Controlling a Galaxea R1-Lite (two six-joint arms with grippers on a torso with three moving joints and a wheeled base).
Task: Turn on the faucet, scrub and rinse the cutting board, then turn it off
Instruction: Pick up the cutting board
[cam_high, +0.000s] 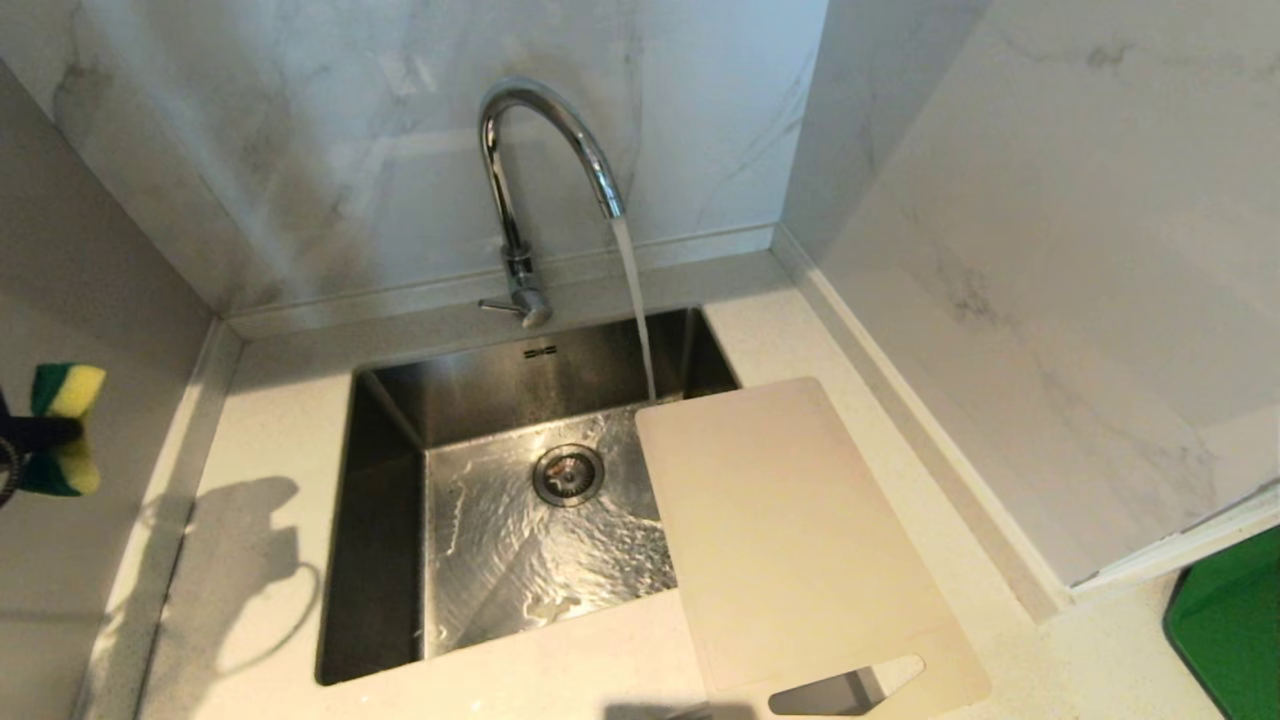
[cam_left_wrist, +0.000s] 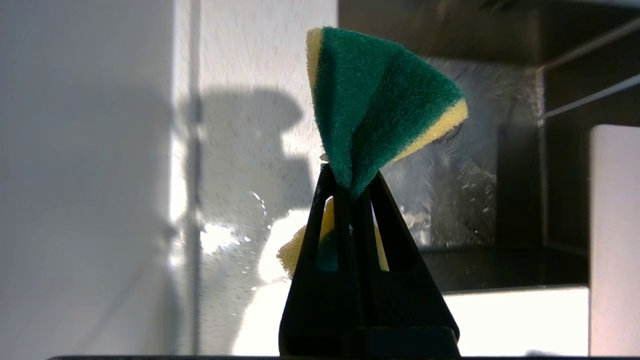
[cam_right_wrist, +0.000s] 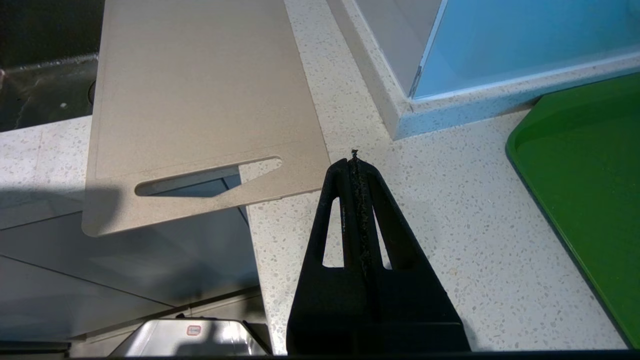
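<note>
Water is running from the faucet (cam_high: 545, 150), a tall chrome gooseneck at the back edge of the sink (cam_high: 385, 520), its stream falling just behind the far corner of the cutting board (cam_high: 790, 540). And there's the left gripper (cam_high: 30, 432), way out at the left edge of the tabletop (cam_high: 250, 560), fingers clamped tight on a green-and-yellow sponge (cam_left_wrist: 372, 107), so tight that the sponge is folded into a fan above the tips. The board lies across the sink from it, on the right: part of it hangs over the basin's right side, the rest sits on the tabletop, with the handle slot at the near end jutting past the front edge. Its long axis runs from the back of the sink toward the front, slightly slanted. So I'd say the sponge has to travel right, over the whole wet basin, to reach that board. The right gripper (cam_right_wrist: 356, 162) is far nearer, hovering just beside the board's slotted end near the front right of the tabletop, fingers pressed together on nothing, a green tray (cam_right_wrist: 585, 180) off to its other side. The board itself looks off-white, thin, flat, rounded at the corners, and its top face looks plain and dry from here
</note>
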